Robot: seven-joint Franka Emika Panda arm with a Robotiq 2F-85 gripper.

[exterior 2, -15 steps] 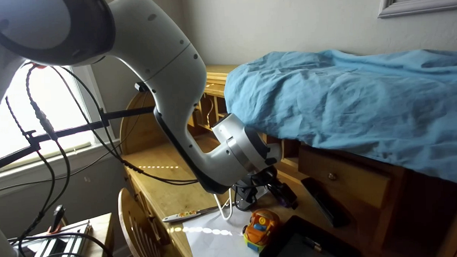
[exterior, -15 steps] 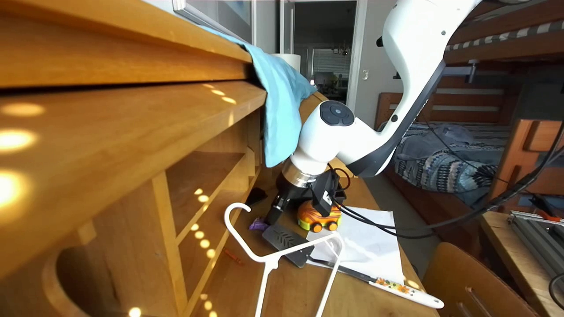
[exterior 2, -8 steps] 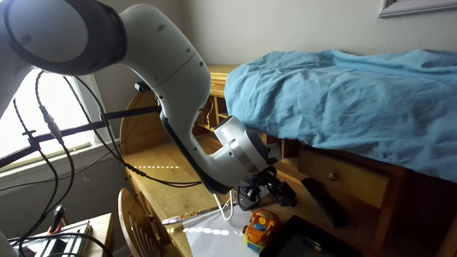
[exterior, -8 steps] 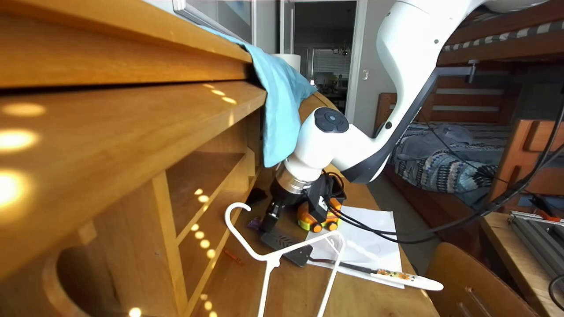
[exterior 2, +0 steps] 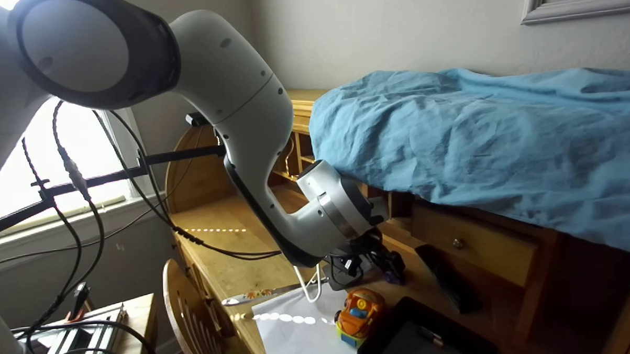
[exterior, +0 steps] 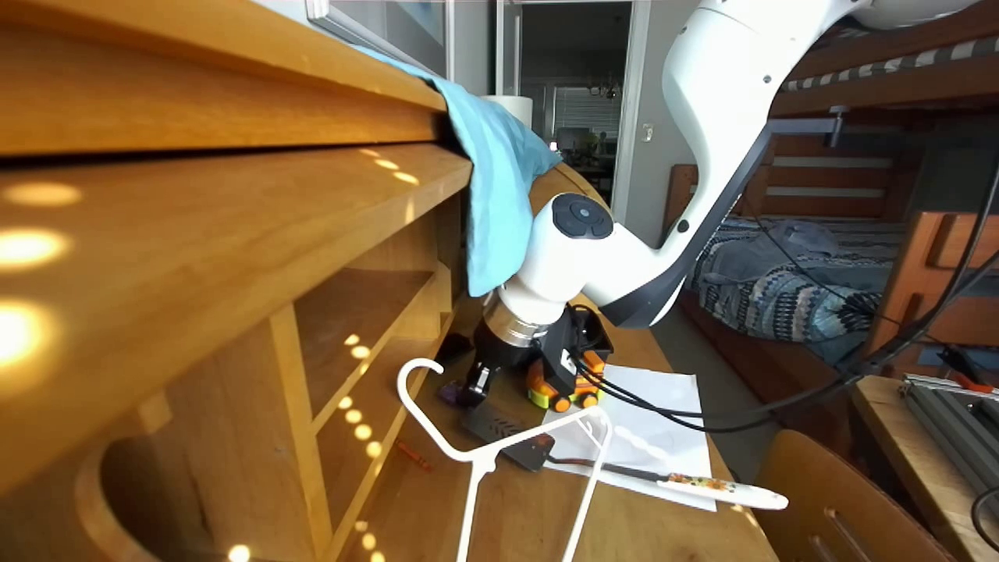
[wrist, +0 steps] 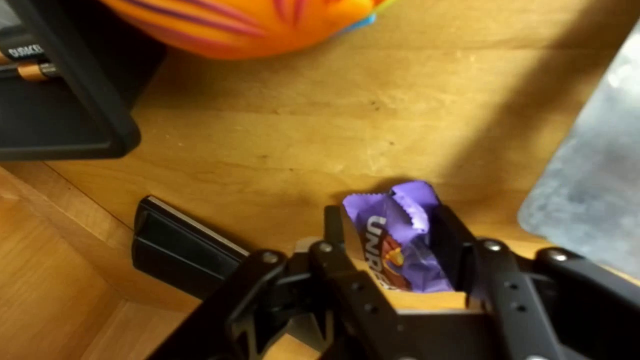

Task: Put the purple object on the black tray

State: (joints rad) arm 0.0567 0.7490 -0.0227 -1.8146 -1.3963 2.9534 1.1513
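The purple object, a small wrapped snack bar (wrist: 402, 240) with white lettering, lies between the two fingers of my gripper (wrist: 388, 215) in the wrist view. The right finger is right against the wrapper; on the left a narrow strip of wood shows between finger and wrapper, so the jaws stand partly apart. In an exterior view a bit of the purple object (exterior: 450, 393) shows beside the gripper (exterior: 471, 393), low at the tabletop. The black tray (wrist: 95, 100) is at upper left in the wrist view, holding batteries, apart from the gripper. An exterior view shows the black tray (exterior 2: 383, 329) at the bottom.
An orange toy car (exterior 2: 359, 314) stands beside the tray. A dark spatula (exterior: 507, 437) and a white hanger (exterior: 472, 457) are close to the gripper. A black remote-like bar (wrist: 185, 245) lies along the shelf base. White paper (exterior: 648, 414) covers part of the desk.
The arm has come down slightly toward the desk beside the purple object. The jaws have narrowed around it. The spatula's handle has shifted a little.
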